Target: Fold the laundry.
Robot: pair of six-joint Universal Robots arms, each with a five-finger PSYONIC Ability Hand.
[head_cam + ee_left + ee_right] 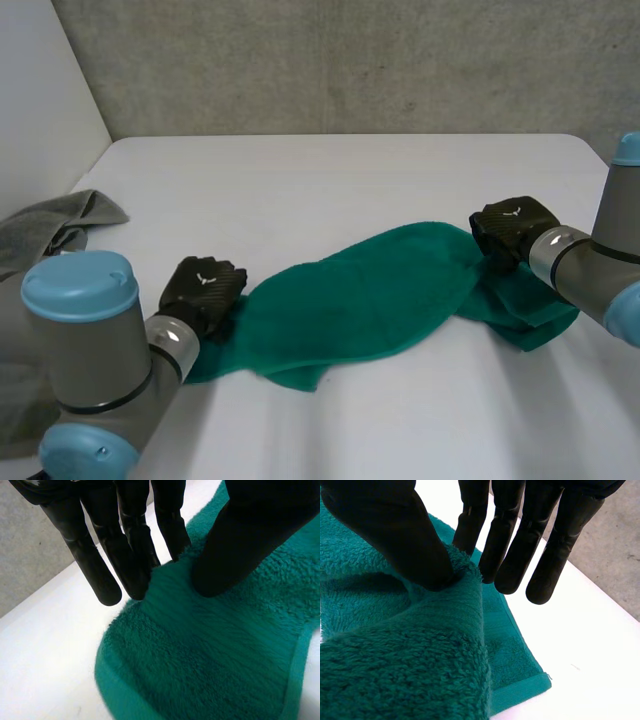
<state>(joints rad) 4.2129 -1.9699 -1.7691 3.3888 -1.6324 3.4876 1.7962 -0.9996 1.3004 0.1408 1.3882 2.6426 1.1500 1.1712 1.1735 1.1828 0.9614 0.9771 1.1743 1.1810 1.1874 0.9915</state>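
The white surface (330,180) carries one green towel (360,300), bunched into a long band. Its long axis runs left to right across the near half, and the right end lies slightly farther back than the left. One grey cloth (60,225) lies at the far-left edge, well apart from the towel and touched by neither hand.

Two hands work, one at each end of the towel. The left hand (203,288) is on the left end. Its thumb (240,545) presses the pile and its straight fingers (100,565) reach past the edge, with cloth pinched between them. The right hand (513,226) is on the right end. Its thumb (395,535) is dug into a raised ridge of towel, clamped against the nearest finger (470,525).

With both ends held, the coming move likely turns on that axis: drawing the ends apart to spread the towel, or carrying one end over to the other.
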